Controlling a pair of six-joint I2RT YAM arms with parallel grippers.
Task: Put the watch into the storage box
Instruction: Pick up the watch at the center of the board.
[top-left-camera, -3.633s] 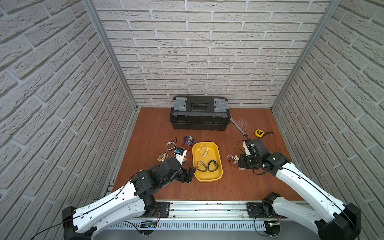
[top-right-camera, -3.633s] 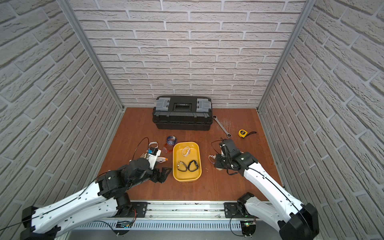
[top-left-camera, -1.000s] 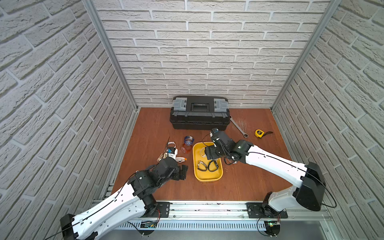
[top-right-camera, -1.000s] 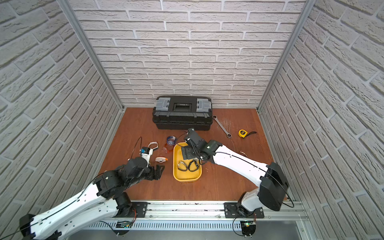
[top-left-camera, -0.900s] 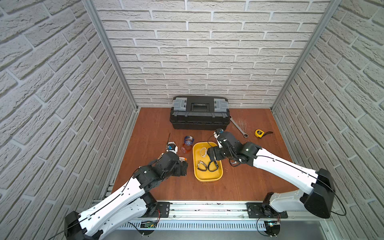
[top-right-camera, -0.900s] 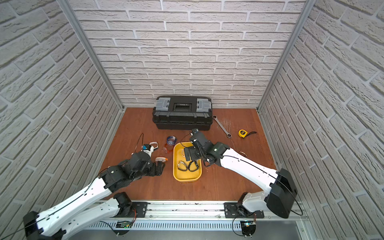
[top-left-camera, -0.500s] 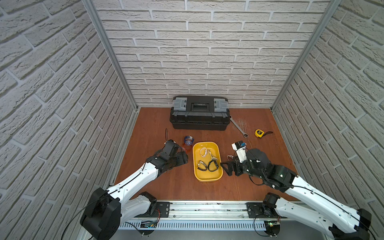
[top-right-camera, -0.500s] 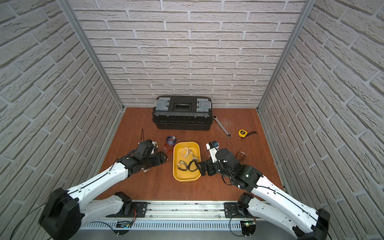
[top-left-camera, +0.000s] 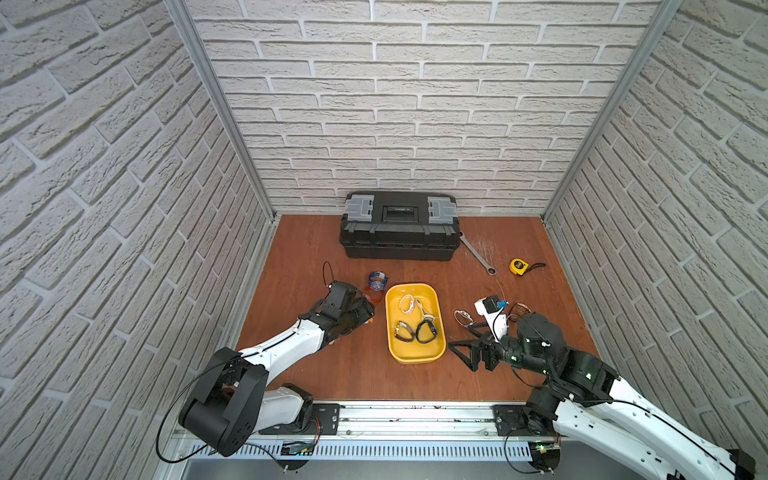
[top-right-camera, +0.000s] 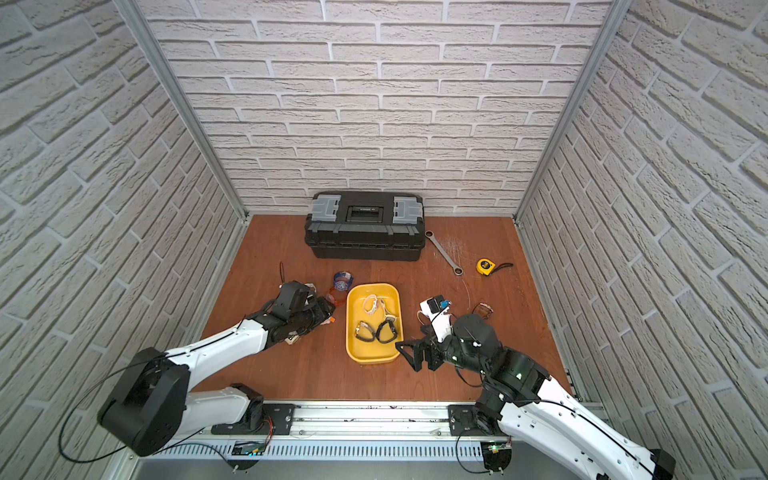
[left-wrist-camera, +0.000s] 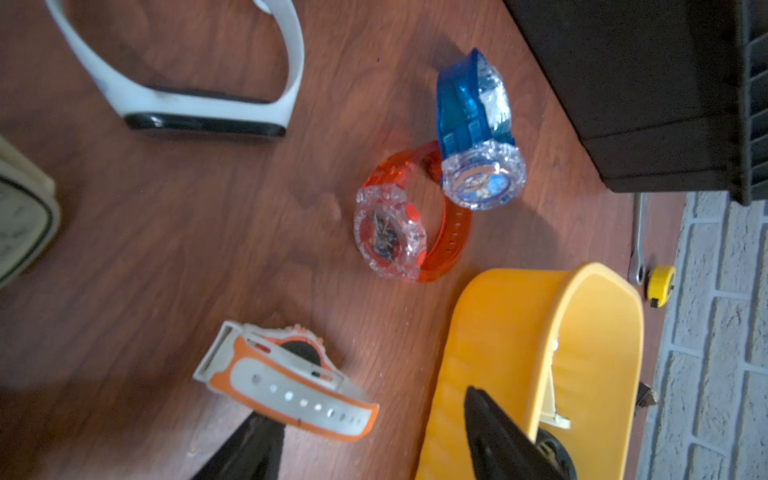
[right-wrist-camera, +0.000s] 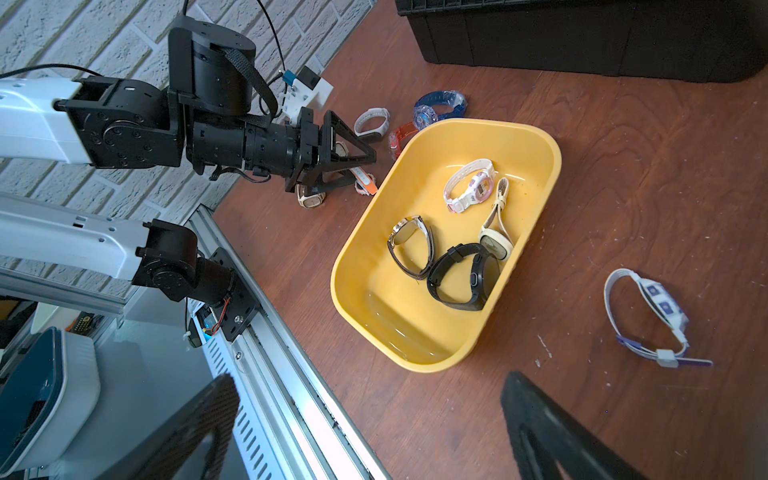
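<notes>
Both arms have shifted. The right gripper (top-left-camera: 460, 338), over the tray a second ago, is now off the front right corner of the storage box (top-left-camera: 415, 360). The left gripper (top-left-camera: 362, 315) has come from the worktop's front up beside the box's left wall.

In both top views the right arm is plainly the nearer one. The left arm's fingers hang over a cluster of loose watches just outside that wall, towards its back corner, and an orange fleck shows under them (top-right-camera: 331, 320).

From the left wrist, the orange-and-white watch (left-wrist-camera: 286, 382) lies on the worktop just ahead of the spread, empty jaws. One fingertip (left-wrist-camera: 259, 432) overlaps its strap. The strap's long axis runs nearly along the line from tip to tip, not across it, so the closing direction looks awkward. The box's outer wall (left-wrist-camera: 490, 332) stands just beside the other tip. A red watch (left-wrist-camera: 390, 232) and a blue watch (left-wrist-camera: 478, 178) lie farther ahead.

From the right wrist, that arm's jaws stand wide apart and hold nothing. Four watches lie in the box, and the left fingers straddle the orange strap (right-wrist-camera: 366, 185).

No brand or lettering is legible anywhere.
</notes>
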